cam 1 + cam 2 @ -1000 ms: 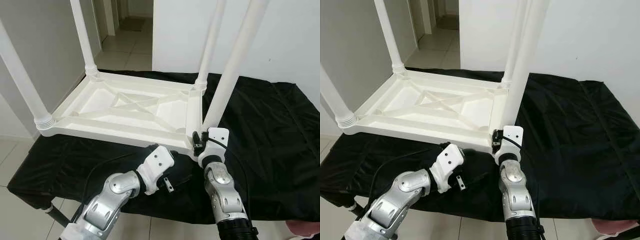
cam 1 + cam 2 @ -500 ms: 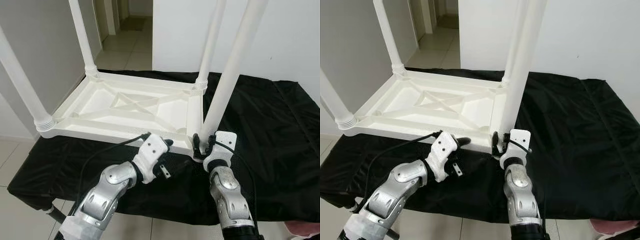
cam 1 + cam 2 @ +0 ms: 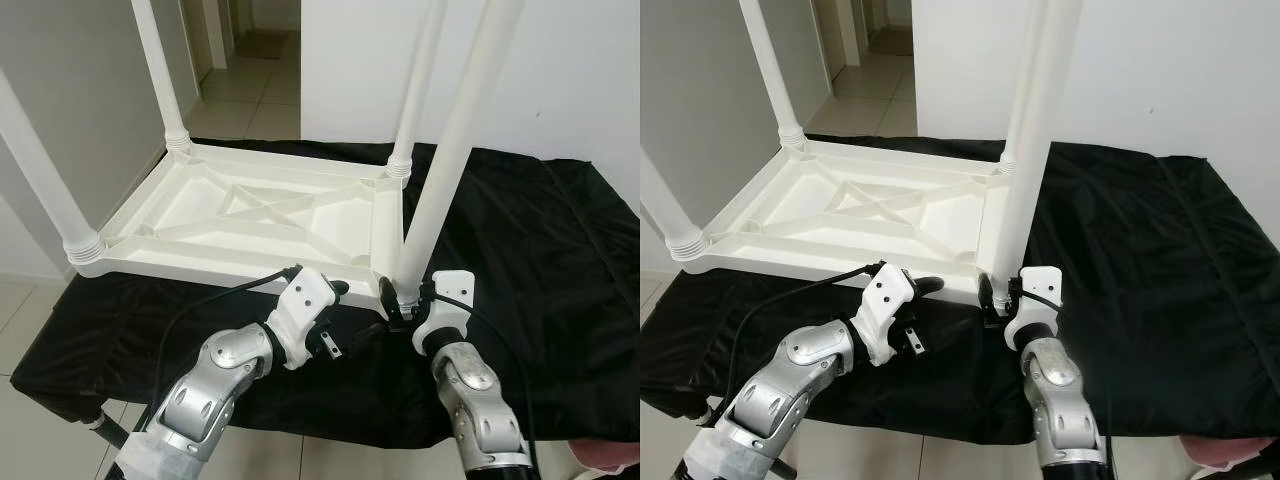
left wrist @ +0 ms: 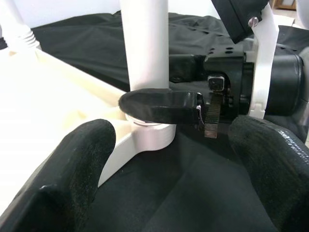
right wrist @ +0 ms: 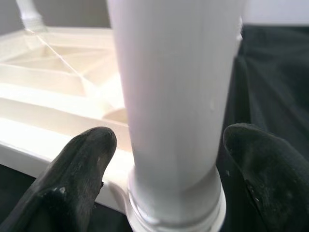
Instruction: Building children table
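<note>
Lying upside down on the black-draped worktop [image 3: 520, 250], the white table [image 3: 250, 215] points its four legs upward. The right gripper [image 5: 166, 159] sits at the base of the near-right leg [image 3: 445, 180], its fingers [image 5: 82, 166] spread on either side of it without touching. The left gripper [image 4: 169, 159] hovers just beside the same corner, fingers [image 4: 72, 164] spread and holding nothing.
</note>
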You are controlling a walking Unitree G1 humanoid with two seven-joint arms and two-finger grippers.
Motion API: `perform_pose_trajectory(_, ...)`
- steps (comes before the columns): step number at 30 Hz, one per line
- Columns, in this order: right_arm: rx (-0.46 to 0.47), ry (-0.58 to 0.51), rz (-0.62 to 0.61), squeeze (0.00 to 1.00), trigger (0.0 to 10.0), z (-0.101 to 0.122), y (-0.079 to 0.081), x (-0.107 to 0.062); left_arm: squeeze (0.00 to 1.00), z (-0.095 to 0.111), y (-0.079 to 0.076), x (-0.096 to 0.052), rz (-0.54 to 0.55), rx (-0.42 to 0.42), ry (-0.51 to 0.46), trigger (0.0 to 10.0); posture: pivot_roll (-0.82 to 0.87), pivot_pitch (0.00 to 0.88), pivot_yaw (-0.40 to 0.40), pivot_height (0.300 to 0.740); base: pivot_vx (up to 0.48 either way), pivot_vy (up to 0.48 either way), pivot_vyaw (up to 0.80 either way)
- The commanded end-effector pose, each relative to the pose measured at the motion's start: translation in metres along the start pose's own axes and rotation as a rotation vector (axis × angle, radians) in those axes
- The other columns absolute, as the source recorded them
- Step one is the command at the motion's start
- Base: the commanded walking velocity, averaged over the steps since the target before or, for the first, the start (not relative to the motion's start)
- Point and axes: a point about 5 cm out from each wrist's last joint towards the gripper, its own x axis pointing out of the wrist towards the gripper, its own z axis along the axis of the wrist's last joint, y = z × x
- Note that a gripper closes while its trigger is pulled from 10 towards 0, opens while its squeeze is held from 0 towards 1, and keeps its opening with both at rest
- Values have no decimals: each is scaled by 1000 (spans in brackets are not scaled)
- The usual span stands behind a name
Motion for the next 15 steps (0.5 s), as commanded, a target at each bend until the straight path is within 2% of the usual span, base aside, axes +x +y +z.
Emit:
perform_pose_trajectory(1,-1,-17,59,0,10000,2,0,-1,0,-1,-5,-1,-46,-1,8,10000,-35,15,4,740,0,0,0)
perform_pose_trajectory(3,-27,-37,144,0,10000,8,-12,1,0,-1,-6,-2,-44,1,11,10000,-25,10,2,740,0,0,0)
perform_pose_trajectory(4,-27,-37,144,0,10000,8,-12,1,0,-1,-6,-2,-44,1,11,10000,-25,10,2,740,0,0,0)
perform_pose_trajectory(6,-54,-40,228,0,10000,12,-20,6,0,-2,-5,-2,-41,9,16,10000,-20,7,1,740,0,0,0)
perform_pose_trajectory(9,-59,-37,258,0,10000,12,-22,8,0,-2,-5,-2,-39,12,18,10000,-20,7,1,740,0,0,0)
perform_pose_trajectory(15,-115,8,387,0,10000,8,-22,24,0,0,-1,-4,-20,27,23,10000,-5,0,1,740,0,0,0)
